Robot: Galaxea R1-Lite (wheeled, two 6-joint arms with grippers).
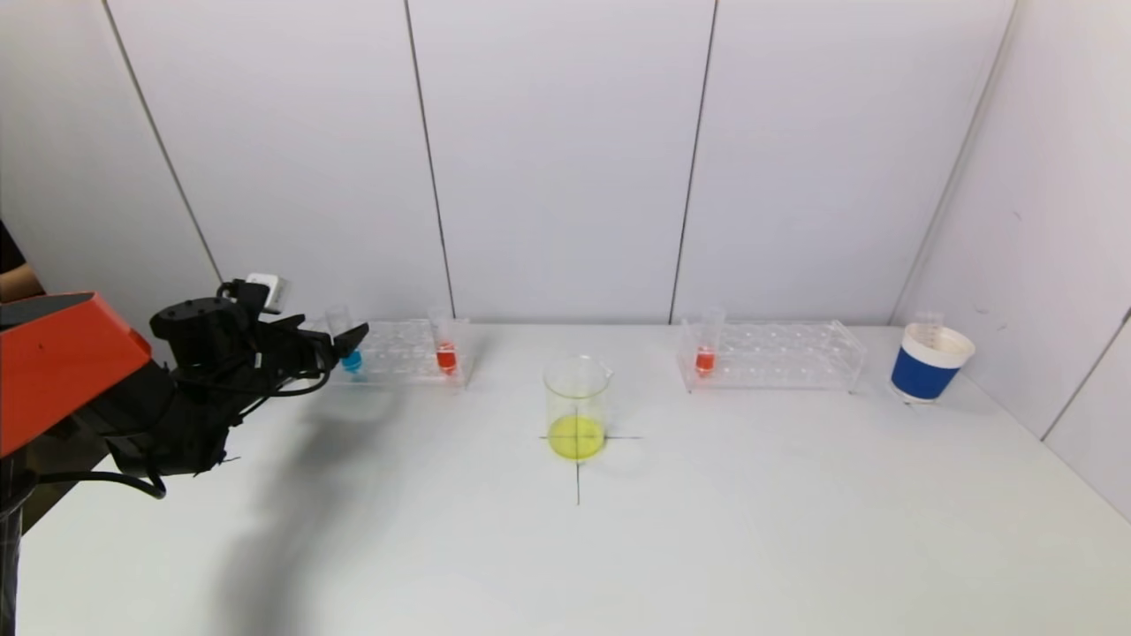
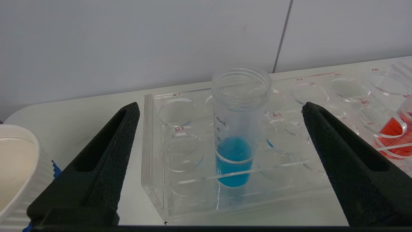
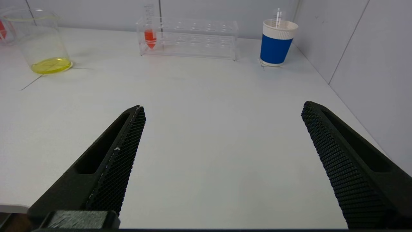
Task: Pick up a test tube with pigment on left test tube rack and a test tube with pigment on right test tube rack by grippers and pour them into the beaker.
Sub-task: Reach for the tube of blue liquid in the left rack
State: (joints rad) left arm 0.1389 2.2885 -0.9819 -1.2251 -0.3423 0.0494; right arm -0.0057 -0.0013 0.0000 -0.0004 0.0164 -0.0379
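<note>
The clear left rack (image 1: 402,353) holds a tube with blue pigment (image 1: 351,359) and one with red pigment (image 1: 446,357). My left gripper (image 1: 340,340) is open just in front of the blue tube (image 2: 236,129), its fingers (image 2: 125,129) wide on either side and short of it. The right rack (image 1: 778,356) holds a tube with red pigment (image 1: 704,359). The beaker (image 1: 577,406) with yellow liquid stands between the racks. My right gripper (image 3: 222,109) is open and empty over bare table, out of the head view; it sees the right rack (image 3: 193,38) and the beaker (image 3: 42,42).
A blue and white paper cup (image 1: 929,362) stands right of the right rack, near the side wall. A white ribbed cup (image 2: 16,174) sits beside the left rack's end. A black cross is marked on the table (image 1: 578,477) under the beaker.
</note>
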